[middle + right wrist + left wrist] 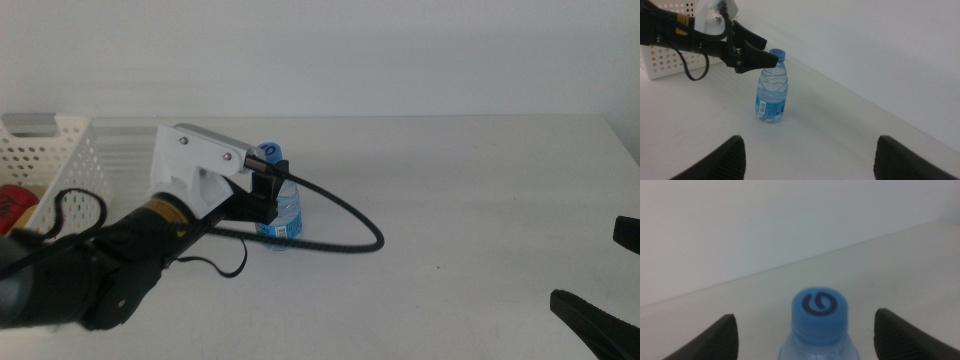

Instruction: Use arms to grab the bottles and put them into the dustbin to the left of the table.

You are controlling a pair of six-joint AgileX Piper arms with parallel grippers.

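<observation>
A clear water bottle (286,218) with a blue cap (819,309) stands upright on the white table (470,190). My left gripper (268,188) is open at the bottle's neck, one jaw on each side of the cap, not closed on it. The right wrist view shows this gripper (756,55) reaching the bottle (772,97) just under the cap. The white perforated dustbin (50,150) stands at the table's left, and a red can (14,208) lies inside it. My right gripper (600,315) waits open at the table's near right corner.
A thick black cable (350,225) loops from the left arm over the table to the right of the bottle. The dustbin (665,62) stands behind the left arm. The table's far edge meets a white wall.
</observation>
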